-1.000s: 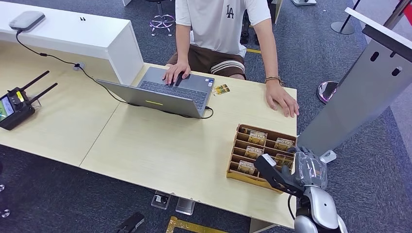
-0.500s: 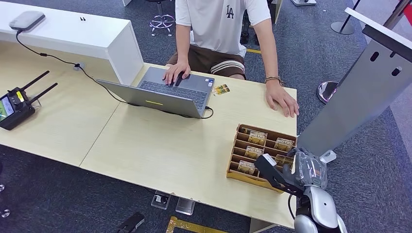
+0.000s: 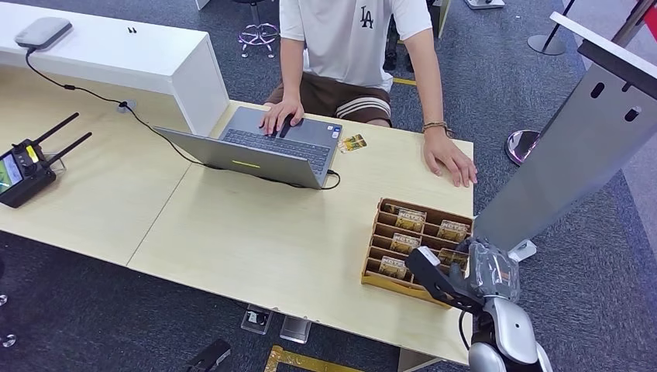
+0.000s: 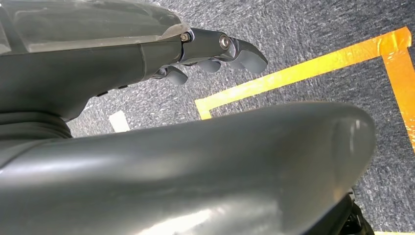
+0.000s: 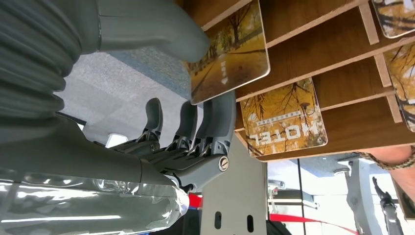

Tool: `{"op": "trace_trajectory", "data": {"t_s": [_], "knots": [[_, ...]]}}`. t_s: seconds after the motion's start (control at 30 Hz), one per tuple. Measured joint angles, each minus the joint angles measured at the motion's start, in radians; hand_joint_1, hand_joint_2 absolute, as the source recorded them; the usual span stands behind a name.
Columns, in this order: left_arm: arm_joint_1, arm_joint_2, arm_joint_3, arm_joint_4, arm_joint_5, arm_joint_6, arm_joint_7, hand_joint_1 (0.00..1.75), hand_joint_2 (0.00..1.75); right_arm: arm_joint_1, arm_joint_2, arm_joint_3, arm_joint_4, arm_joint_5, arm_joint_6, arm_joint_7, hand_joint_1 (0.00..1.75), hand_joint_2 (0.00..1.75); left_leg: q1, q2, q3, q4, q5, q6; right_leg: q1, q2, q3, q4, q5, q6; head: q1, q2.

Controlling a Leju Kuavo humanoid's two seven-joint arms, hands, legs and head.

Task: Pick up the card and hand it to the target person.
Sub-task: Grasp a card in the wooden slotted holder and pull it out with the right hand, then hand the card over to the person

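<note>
Inspector A: The card [image 5: 229,51] sits pinched between the thumb and the dark fingers [image 5: 215,120] of the right hand [image 3: 472,273], at the near right corner of the card box [image 3: 370,267]. It is still partly in its slot, as the wrist view shows.

Inspector B: Step in hand?

Inspector A: The pick-up, judged at the lift-out stage. The hand-over has not begun. The next move calls for raising the card clear of the wooden dividers without snagging, then carrying it beyond the fingers, across the box, toward the person [image 3: 352,46] seated at the far side of the counter [image 3: 256,232].

Inspector B: The receiving hand?

Inspector A: The person's hand [image 3: 449,161] lies flat on the counter, well beyond the fingers and past the box; the other rests on the laptop [image 3: 267,147].

Inspector B: Left hand [image 4: 215,51]?

Inspector A: Hanging above carpet, fingers loosely curled and apart, holding nothing.

Inspector B: Counts?

Inspector A: One box; four cards visible standing in its slots, plus the pinched one. One further card [image 3: 352,142] lies flat beside the laptop. One laptop, one person, one remote controller [image 3: 23,167] far to the left.
</note>
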Motion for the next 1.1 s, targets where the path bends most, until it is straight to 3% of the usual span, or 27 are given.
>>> {"op": "trace_trajectory", "data": {"t_s": [0.37,0.73,1.1], "knots": [[0.0,0.0,0.0,0.0,-0.001,0.0,0.0,0.0,0.0,0.001,0.0,0.001,0.001,0.001,0.0,0.0,1.33,1.75,0.0,0.0,0.0,0.0,0.0,0.0,0.0,0.0,0.0,0.0,0.0,0.0,0.0,0.0],[0.0,0.0,0.0,0.0,-0.006,0.0,0.0,0.0,0.0,0.001,0.0,0.001,0.0,0.001,-0.002,0.0,1.48,1.75,0.0,0.0,0.0,0.0,0.0,0.0,0.0,0.0,0.0,0.0,0.0,0.0,0.0,0.0],[-0.002,0.007,0.0,0.0,-0.023,0.0,-0.013,0.0,0.0,0.0,0.0,0.0,0.0,-0.007,-0.003,-0.006,1.5,1.75,0.0,0.0,0.0,0.0,0.0,0.0,0.0,0.0,0.0,0.0,0.0,0.0,0.0,0.0]]}}
